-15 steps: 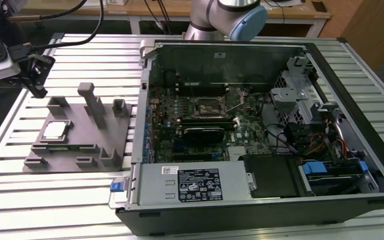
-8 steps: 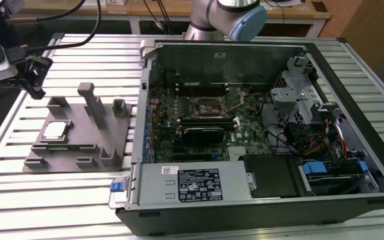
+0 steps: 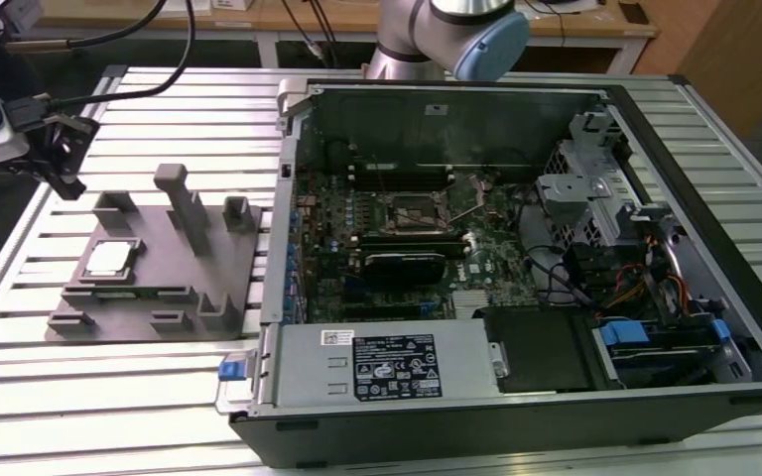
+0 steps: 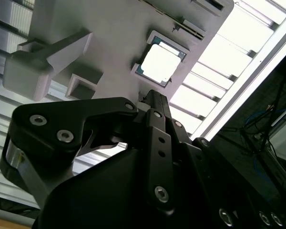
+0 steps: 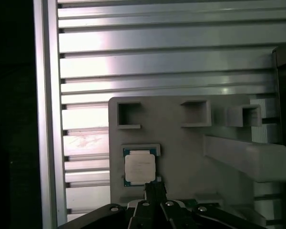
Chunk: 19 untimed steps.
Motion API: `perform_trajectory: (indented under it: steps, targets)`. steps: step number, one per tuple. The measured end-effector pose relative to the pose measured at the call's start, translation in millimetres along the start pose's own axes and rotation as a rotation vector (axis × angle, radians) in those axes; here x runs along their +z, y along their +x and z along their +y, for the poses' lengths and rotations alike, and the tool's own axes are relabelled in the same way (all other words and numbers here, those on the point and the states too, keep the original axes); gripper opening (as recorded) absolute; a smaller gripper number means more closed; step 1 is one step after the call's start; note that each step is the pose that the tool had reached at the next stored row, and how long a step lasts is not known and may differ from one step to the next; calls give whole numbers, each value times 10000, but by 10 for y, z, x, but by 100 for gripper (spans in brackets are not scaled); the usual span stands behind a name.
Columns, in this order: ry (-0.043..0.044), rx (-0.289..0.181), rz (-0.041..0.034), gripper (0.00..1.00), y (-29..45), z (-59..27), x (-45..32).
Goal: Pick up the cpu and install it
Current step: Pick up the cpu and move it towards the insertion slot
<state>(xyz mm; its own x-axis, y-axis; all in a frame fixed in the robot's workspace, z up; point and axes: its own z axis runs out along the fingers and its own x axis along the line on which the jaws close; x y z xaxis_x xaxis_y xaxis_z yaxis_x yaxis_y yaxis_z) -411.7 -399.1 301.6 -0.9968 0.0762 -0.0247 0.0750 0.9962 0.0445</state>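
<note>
On the slatted metal table [image 3: 156,397], toward its edge at the exterior view's left, lies a grey holder plate [image 3: 156,253] with several upright posts and square pockets. The cpu [image 3: 107,260] rests flat in a shallow square recess near that plate's outer edge, silvery top facing up. Both wrist views show it seated there too, [image 5: 139,168] and [image 4: 160,64], with a thin rim of green board around the bright lid. Nothing touches it.

Over the table's far corner at the exterior view's left hangs the gripper [image 3: 66,178], raised clear of the plate and apart from the cpu. In the first wrist view its black fingers [image 5: 154,188] run together into one narrow tip. The jaws look closed on each other with nothing between them. The tip sits near the cpu's edge in that picture, though the exterior view shows the gripper well above it.

Beside the plate, filling the rest of the table toward the exterior view's right, an open computer case [image 3: 698,397] lies on its side. Its motherboard faces up, and a square socket [image 3: 417,210] with a metal frame sits near the board's middle. A grey labelled power-supply box [image 3: 381,362] fills the case's near corner next to the plate.
</note>
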Motion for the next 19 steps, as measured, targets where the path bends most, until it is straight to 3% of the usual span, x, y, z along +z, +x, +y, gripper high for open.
perform_trajectory:
  steps: [19]
  targets:
    - [1,0,1,11,51,-10,138]
